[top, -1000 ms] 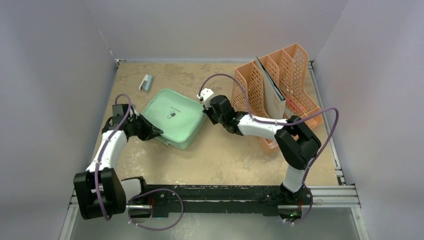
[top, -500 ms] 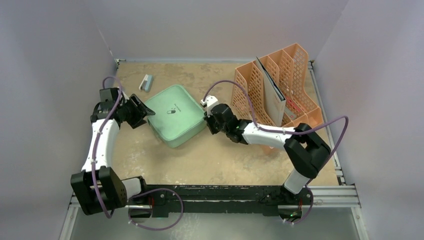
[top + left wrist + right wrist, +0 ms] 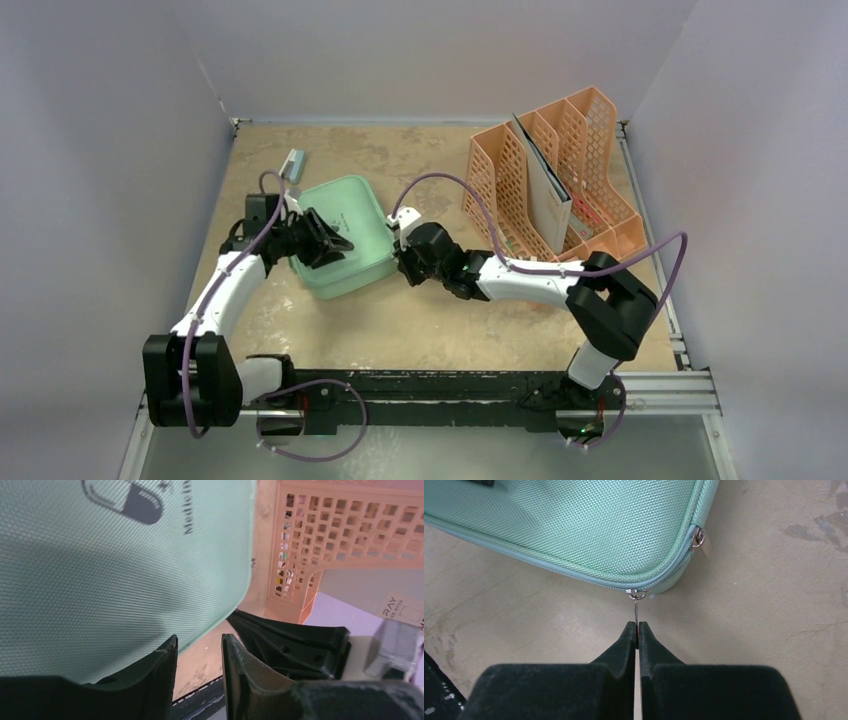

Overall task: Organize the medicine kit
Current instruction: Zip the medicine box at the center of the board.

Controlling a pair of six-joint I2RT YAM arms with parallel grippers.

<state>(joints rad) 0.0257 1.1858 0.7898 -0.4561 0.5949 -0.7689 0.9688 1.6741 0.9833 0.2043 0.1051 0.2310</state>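
The medicine kit (image 3: 358,208) is a mint-green woven case with a zip round its edge and a pill icon on top. It lies left of the middle of the table. My left gripper (image 3: 335,244) hovers over its near-left part. In the left wrist view the left gripper (image 3: 197,641) is open by a narrow gap, with nothing between the fingers, and the kit (image 3: 100,580) fills the space above it. My right gripper (image 3: 637,626) is shut on the thin metal zipper pull (image 3: 636,607) at the kit's corner (image 3: 574,525). In the top view the right gripper (image 3: 403,264) is at the kit's near-right corner.
A peach mesh file rack (image 3: 585,130) stands at the back right with a grey folder (image 3: 545,190) in it. It also shows in the left wrist view (image 3: 350,540). A small mint and white item (image 3: 291,165) lies at the back left. A second zipper pull (image 3: 699,537) hangs on the kit's right edge.
The kit has turned. My left gripper moved from the kit's left edge onto its top. My right gripper slid toward me along the kit's right side to its near corner.
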